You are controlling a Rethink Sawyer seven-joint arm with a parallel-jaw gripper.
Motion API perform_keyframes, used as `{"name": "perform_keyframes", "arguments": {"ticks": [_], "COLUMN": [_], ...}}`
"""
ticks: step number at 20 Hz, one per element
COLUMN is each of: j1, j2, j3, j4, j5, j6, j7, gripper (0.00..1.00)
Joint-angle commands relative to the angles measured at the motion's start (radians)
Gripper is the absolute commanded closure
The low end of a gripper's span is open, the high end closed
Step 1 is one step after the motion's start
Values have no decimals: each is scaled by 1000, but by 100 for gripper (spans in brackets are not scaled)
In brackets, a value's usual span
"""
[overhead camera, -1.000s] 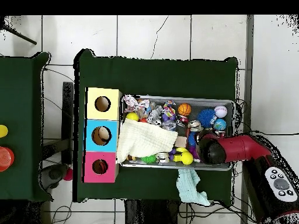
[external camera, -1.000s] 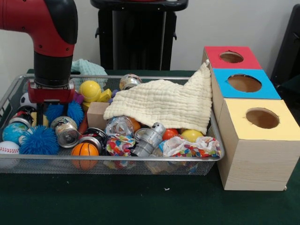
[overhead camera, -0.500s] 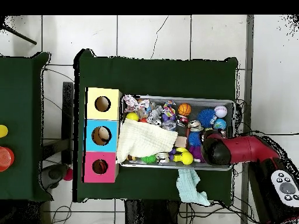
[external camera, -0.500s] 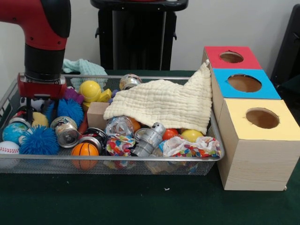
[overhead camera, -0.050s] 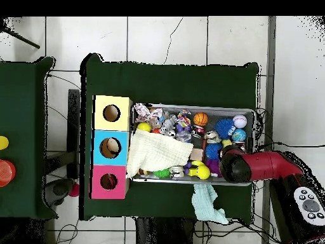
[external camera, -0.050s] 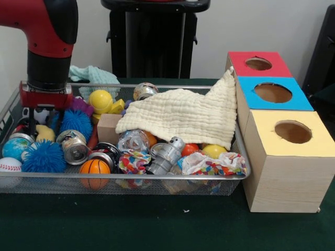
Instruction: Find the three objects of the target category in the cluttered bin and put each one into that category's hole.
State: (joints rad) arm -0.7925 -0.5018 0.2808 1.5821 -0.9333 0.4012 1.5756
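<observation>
We see the gripper point(external camera, -0.050s: 32, 121) low at the wire bin's point(external camera, -0.050s: 125, 177) nine-o'clock end in the front view, among the balls — its jaws stand wide open. A blue spiky ball point(external camera, -0.050s: 44, 157) lies just below it, a small basketball point(external camera, -0.050s: 95, 167) towards four o'clock. The cream cloth point(external camera, -0.050s: 183, 116) drapes towards the three-hole box point(external camera, -0.050s: 282, 130) at three o'clock.
</observation>
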Motion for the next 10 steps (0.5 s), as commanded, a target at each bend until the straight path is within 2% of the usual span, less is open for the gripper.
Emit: {"name": "perform_keyframes", "arguments": {"ticks": [1, 7, 10], "j1": [-1, -4, -2], "j2": [85, 106, 110], "j3": [-18, -24, -19], "j4": [-39, -48, -53], "j5": [-2, -3, -25], "j6": [101, 90, 49], "j7": [-48, -37, -38], "gripper": [0, 0, 0]}}
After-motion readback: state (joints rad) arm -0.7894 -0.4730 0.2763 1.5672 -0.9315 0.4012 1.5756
